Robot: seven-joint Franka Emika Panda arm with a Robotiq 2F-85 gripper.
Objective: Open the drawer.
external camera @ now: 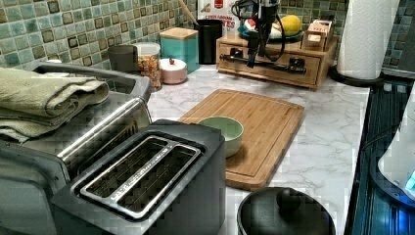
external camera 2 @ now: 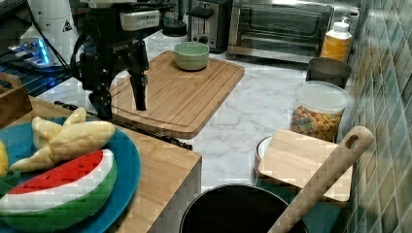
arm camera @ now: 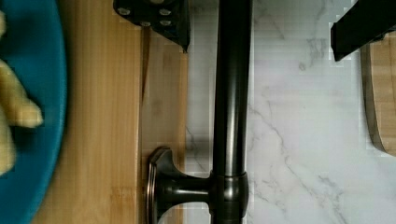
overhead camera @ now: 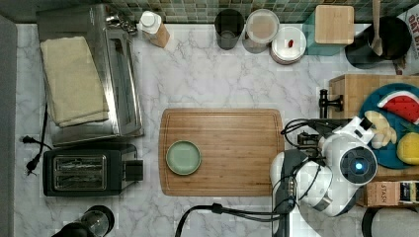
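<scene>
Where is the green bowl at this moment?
The green bowl sits on the wooden cutting board, near the board's lower-left corner in the top view, just right of the black toaster.

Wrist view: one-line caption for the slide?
Open gripper straddling the drawer's black bar handle, fingers either side, drawer shut.

One bowl (overhead camera: 183,157), one toaster (overhead camera: 88,171)

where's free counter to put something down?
Bare marble between the toaster oven and the drawer, behind the cutting board. The board is free apart from the green bowl. Crowded: the jars along the tiled wall and the strip where the end effector straddles the handle.
</scene>
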